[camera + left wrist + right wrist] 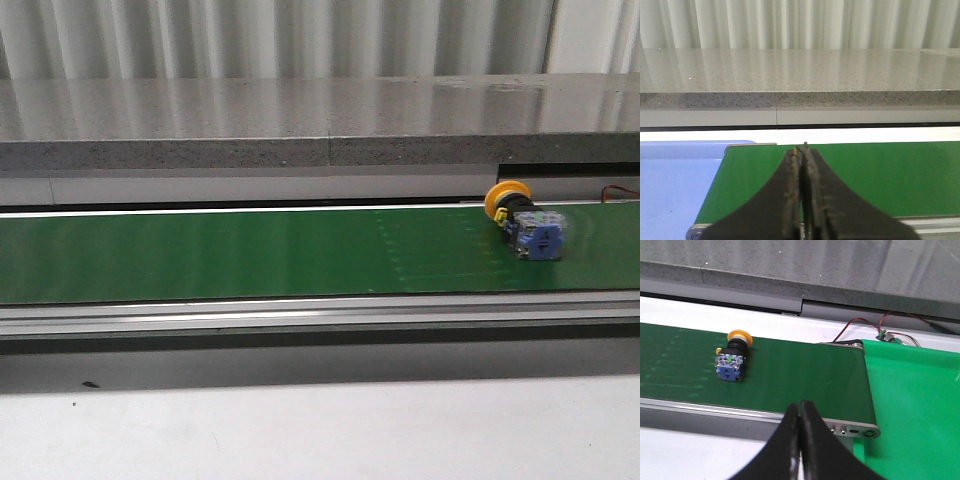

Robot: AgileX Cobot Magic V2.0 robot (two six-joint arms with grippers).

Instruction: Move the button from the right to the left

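Pale tabletop [320, 430] runs along the near side, then a metal rail [320, 318], then the long green conveyor belt [220, 255]. Toward its right end the button [522, 222] lies on its side, yellow cap facing the back, blue contact block toward me. Both arms hang short of the belt: the left gripper [803, 150] has its fingers pressed together over the belt's left end beside a light blue surface [675, 185], the right gripper [799, 406] likewise closed on nothing, well apart from the button. Behind stand a grey speckled ledge [300, 120] and corrugated wall [270, 38]
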